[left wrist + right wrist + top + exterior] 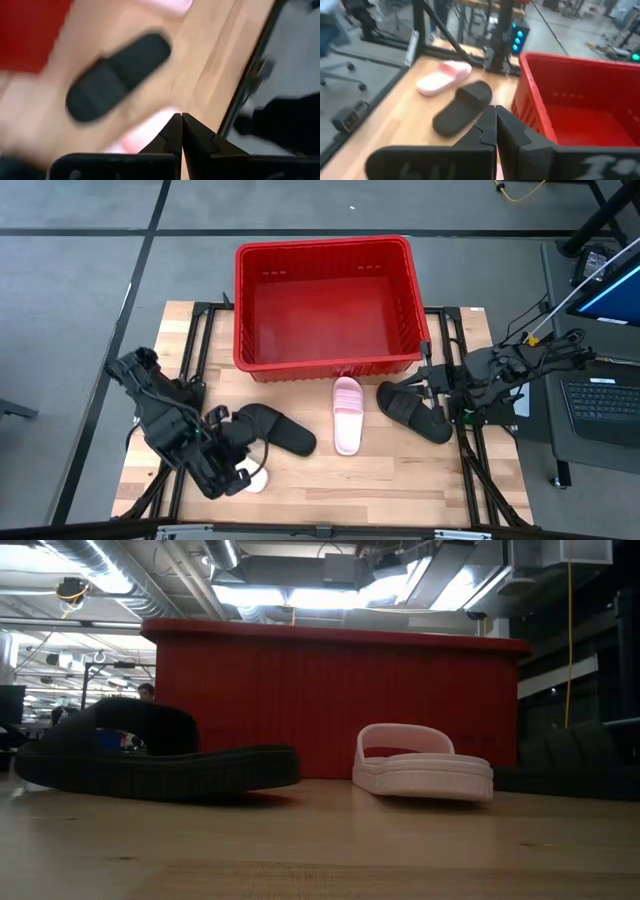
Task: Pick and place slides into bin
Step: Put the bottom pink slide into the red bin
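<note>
Two black slides (277, 429) (414, 411) and two pale pink slides (347, 413) (256, 478) are lying on the table (one pink largely hidden). One red bin (325, 248) is standing there.

Past the left claw (181, 131), its fingers pressed together, a black slide (117, 75) lies on the wooden table (210, 60).

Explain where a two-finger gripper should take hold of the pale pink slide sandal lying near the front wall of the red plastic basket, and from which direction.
Grip the wide arched strap of the pale pink slide sandal from above. The low view shows the strap standing clear above the flat sole, leaving a gap, so one finger could probably slip under it. The sandal lies sole-down just in front of the red ribbed plastic basket, with open wood on both sides.
</note>
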You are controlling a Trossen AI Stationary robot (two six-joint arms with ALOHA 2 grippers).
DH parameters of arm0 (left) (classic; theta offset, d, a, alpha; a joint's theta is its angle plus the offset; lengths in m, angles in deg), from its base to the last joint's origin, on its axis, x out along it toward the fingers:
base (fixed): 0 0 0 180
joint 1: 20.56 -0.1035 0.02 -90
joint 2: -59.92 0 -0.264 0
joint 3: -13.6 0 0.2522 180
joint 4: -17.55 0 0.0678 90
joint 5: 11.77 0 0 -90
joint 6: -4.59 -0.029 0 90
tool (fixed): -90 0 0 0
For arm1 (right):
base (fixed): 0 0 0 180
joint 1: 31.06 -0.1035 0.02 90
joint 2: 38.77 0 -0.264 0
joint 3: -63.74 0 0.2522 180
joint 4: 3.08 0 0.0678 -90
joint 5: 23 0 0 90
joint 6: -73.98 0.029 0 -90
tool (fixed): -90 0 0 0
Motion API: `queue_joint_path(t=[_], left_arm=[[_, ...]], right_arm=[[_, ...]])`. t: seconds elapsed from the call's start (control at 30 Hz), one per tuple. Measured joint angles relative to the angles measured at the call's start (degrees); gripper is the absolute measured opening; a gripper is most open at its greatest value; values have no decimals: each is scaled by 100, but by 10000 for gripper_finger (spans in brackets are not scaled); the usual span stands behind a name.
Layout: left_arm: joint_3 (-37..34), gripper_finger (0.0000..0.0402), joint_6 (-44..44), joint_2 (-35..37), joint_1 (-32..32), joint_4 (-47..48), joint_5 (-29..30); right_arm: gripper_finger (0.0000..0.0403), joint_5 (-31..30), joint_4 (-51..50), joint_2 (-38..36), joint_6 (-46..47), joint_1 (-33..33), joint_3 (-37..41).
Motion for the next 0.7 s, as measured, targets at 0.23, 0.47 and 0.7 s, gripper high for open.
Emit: queue_joint_path(t=[0.23,0.47,0.7], left_arm=[[-39,2,394,-402,-2,-53,-525],[-154,3,477,-873,-7,-47,-1148],[-158,4,109,-1260,4,-49,-1181]], right_arm=[[5,-122,-206,308,12,0,0],[5,-116,-352,550,177,0,0],[5,-111,-348,662,170,2,0]])
